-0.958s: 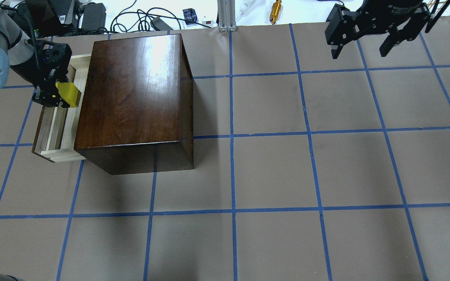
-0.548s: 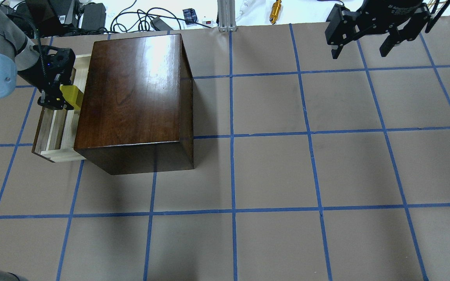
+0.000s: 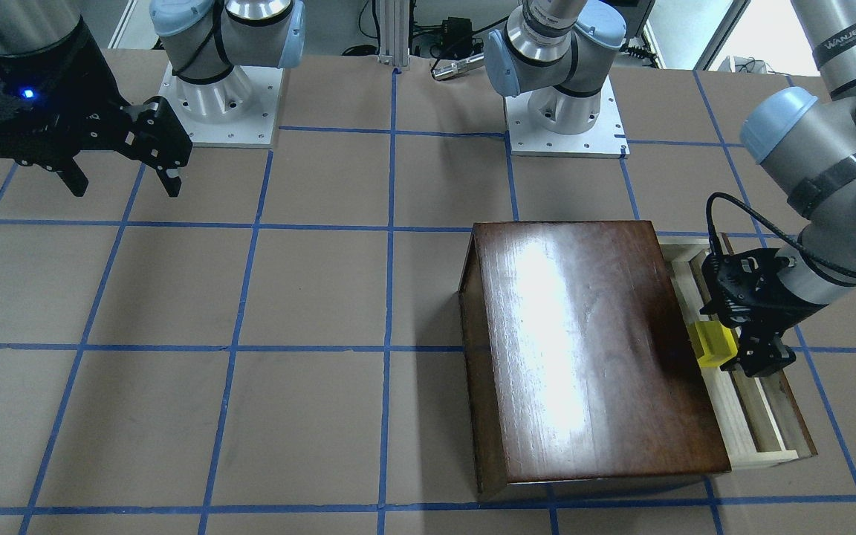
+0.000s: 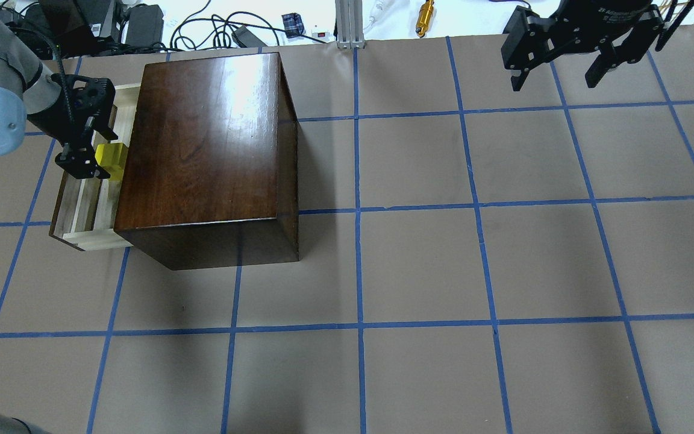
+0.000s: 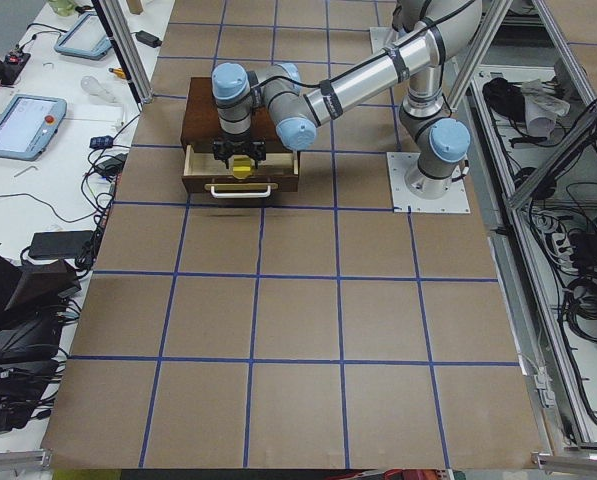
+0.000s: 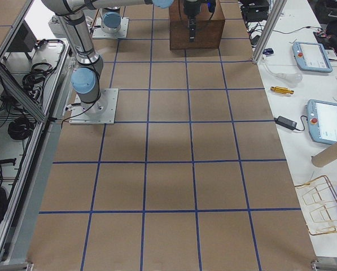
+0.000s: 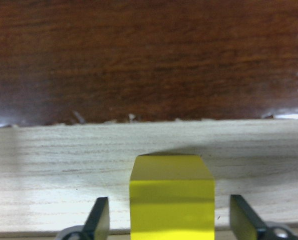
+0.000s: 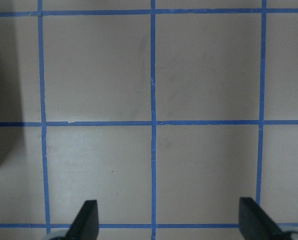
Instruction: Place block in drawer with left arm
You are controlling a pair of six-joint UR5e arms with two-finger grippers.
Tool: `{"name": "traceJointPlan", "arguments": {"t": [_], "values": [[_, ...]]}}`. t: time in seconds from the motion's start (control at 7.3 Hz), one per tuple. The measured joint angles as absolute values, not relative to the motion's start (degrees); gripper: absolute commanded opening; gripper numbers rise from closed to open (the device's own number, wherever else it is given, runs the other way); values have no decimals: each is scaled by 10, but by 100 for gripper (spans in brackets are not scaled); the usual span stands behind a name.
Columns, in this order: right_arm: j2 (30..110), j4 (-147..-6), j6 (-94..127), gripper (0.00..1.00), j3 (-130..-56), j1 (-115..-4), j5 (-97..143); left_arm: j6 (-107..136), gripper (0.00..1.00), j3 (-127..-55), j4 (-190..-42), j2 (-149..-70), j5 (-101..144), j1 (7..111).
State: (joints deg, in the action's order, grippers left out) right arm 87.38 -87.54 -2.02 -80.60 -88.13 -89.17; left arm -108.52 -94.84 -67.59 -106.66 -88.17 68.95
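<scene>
The yellow block [image 7: 171, 197] rests on the pale floor of the open drawer [image 4: 82, 205], next to the dark-brown cabinet [image 4: 202, 138]. In the left wrist view there is a gap on each side between the block and my fingers [image 7: 101, 220]. My left gripper [image 4: 95, 155] is open, low in the drawer, and straddles the block [image 4: 111, 160]. The front view shows the same: the block [image 3: 714, 343], the left gripper [image 3: 736, 343], the drawer [image 3: 759, 416]. My right gripper [image 4: 555, 75] is open and empty, high over the far right of the table.
The cabinet [image 3: 584, 349] stands right beside the drawer opening, close to my left wrist. Cables, power bricks and a brass tool [image 4: 425, 15] lie beyond the table's far edge. Blue tape lines grid the brown table [image 4: 419, 265].
My left gripper has stayed in the drawer with the block and has opened. The block sits on the drawer floor. The right arm has not moved.
</scene>
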Motion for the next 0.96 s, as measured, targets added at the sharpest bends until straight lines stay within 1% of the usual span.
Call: {"name": "traceJointPlan", "arguments": {"t": [0.41, 0.82, 0.96], "values": [[874, -875, -20, 100, -806, -881, -892, -1031, 88, -935, -690, -1037, -882, 694], [874, -875, -20, 100, -806, -881, -892, -881, 88, -930, -739, -982, -855, 717], [874, -875, -20, 100, -806, -882, -891, -806, 92, -929, -753, -959, -855, 736]]}}
